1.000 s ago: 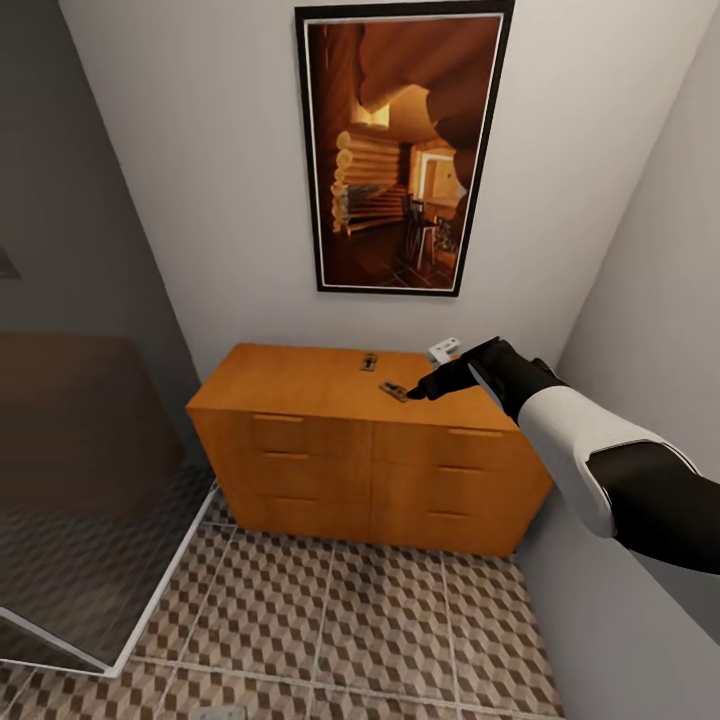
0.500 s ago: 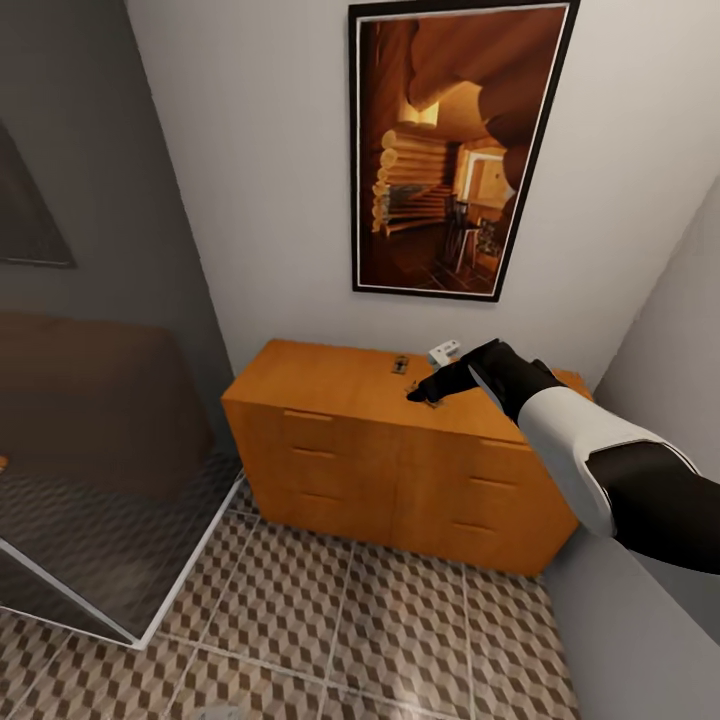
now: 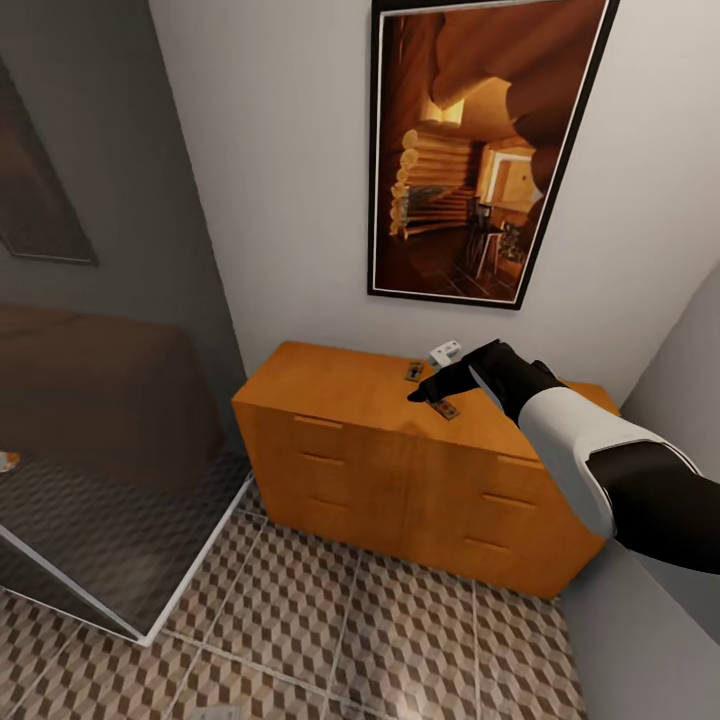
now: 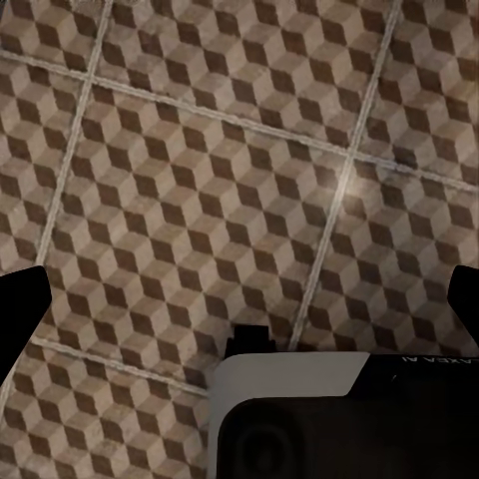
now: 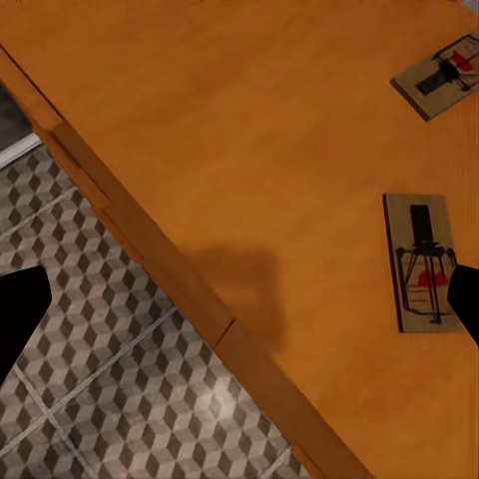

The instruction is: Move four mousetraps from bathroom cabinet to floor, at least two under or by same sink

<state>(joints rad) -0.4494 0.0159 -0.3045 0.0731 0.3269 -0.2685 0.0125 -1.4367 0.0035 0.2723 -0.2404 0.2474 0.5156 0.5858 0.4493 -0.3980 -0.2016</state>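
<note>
Orange-brown cabinet (image 3: 400, 470); brown-and-beige cube-patterned bathroom floor (image 3: 330, 640).

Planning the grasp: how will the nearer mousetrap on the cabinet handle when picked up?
The mousetrap is a thin flat board, so probably stiff and light. Lying flush on the cabinet, it may slide rather than lift. Its wire parts could snag or snap.

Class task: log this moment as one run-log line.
stage: reaching | right gripper: open, above cabinet top | mousetraps: two visible on cabinet | left gripper: open, over bathroom floor
</note>
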